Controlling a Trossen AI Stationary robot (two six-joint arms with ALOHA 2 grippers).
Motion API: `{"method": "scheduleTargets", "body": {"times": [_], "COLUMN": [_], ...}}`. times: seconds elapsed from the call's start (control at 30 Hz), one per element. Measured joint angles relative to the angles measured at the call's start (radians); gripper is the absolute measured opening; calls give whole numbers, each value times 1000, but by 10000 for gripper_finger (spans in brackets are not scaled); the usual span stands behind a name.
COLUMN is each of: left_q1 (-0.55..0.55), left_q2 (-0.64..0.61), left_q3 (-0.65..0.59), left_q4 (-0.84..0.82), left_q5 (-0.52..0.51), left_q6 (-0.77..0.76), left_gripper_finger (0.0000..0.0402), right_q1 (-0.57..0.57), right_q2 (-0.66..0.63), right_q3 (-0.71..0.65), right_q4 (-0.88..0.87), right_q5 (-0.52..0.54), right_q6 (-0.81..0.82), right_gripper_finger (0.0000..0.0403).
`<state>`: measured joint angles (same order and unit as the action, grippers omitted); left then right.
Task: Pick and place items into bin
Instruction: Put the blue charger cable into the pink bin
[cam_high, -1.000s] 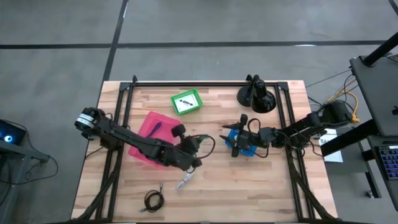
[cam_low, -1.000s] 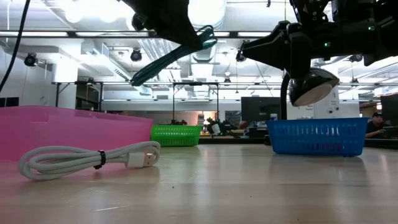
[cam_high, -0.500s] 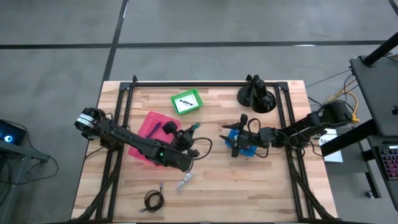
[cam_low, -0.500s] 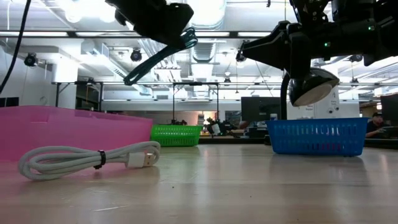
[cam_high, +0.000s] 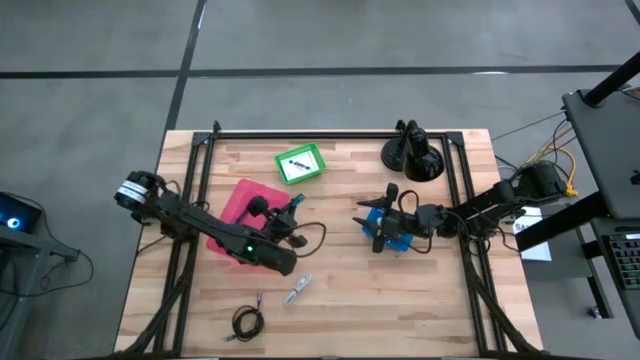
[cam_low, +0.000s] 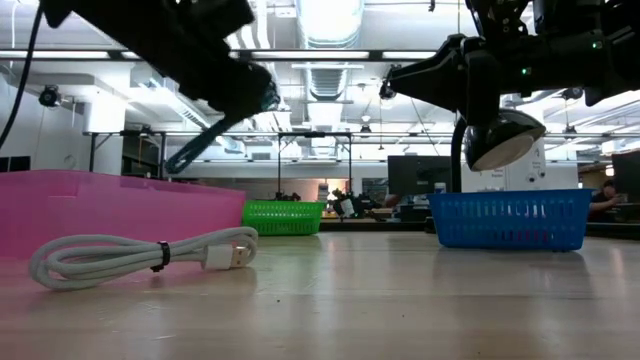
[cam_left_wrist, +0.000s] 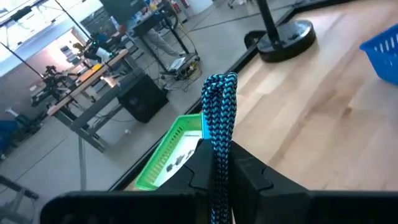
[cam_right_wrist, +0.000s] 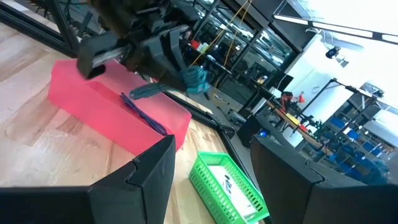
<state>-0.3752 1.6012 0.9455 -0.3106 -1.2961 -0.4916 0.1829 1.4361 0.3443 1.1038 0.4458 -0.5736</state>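
Left claw (cam_high: 291, 212) is clamped on the teal-and-black braided cable (cam_left_wrist: 219, 124), holding it in the air at the edge of the pink plastic bin (cam_high: 228, 205), where a purple cable (cam_right_wrist: 144, 113) lies. Right claw (cam_high: 372, 227) hangs with fingers apart, holding nothing, over the blue mesh basket (cam_high: 396, 237). On the wooden bench (cam_high: 400, 300): grey-white USB cable, black coiled cable (cam_high: 247, 321).

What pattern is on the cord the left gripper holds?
Teal-and-black braided weave on the cord; clearest in the left wrist view.
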Motion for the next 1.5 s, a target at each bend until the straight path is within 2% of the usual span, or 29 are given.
{"method": "scheduleTargets", "body": {"times": [0.13,0.27,0.53,0.7,0.8,0.97,1.07,1.27,1.5], "left_q1": [0,2,89,137,167,230,249,259,266], "left_q2": [-105,-240,-473,-537,-548,-517,-482,-427,-367], "left_q3": [-48,-127,-272,-313,-311,-309,-293,-268,-271], "left_q4": [-4,-5,-28,-83,-128,-170,-236,-441,-466], "left_q5": [7,27,265,301,343,499,554,561,602], "left_q6": [-3,-82,-225,-281,-333,-370,-412,-592,-655], "left_gripper_finger": [12,12,12,12,12,12,12,12,12], "right_q1": [0,0,0,0,-1,-1,-1,-1,-1], "right_q2": [0,0,0,0,0,0,0,0,0], "right_q3": [0,0,0,0,0,0,0,0,0], "right_q4": [0,-1,-10,-16,-20,-24,-25,-29,-31], "right_q5": [0,0,0,0,0,0,0,0,0], "right_q6": [21,23,24,24,23,22,21,21,21], "right_gripper_finger": [196,196,196,196,196,196,196,196,196]}}
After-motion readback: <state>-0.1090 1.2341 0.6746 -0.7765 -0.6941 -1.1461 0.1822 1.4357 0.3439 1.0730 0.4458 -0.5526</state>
